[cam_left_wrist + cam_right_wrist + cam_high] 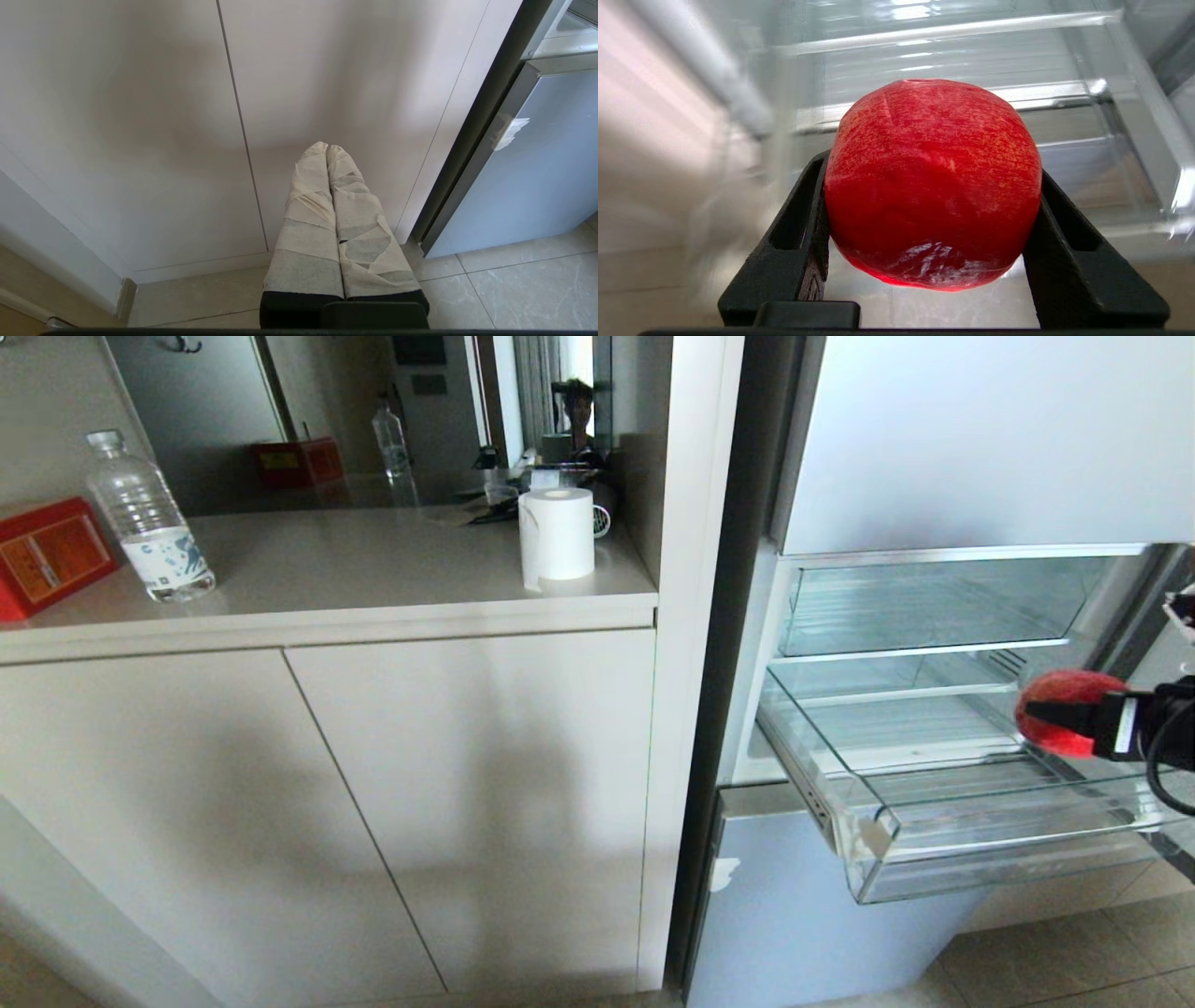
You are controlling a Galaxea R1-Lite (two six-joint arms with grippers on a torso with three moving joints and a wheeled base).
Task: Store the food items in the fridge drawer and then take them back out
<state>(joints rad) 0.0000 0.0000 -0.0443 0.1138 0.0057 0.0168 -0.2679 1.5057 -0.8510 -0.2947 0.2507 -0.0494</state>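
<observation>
A red food item (1060,695), round and glossy, is held between the black fingers of my right gripper (1038,714), which reaches in from the right edge of the head view. It hangs above the pulled-out clear fridge drawer (980,861), over the drawer's right part. In the right wrist view the red food item (934,186) fills the space between the two fingers of the right gripper (932,170), with the drawer's clear walls (1148,140) behind it. My left gripper (327,148), wrapped in pale tape, is shut and empty, hanging low in front of the cabinet doors.
A second clear drawer (934,607) sits pushed in above the open one. Left of the fridge, a counter (373,569) carries a water bottle (149,523), a red box (47,555) and a paper roll (557,534). Cabinet doors (373,803) stand below; the floor is tiled (514,289).
</observation>
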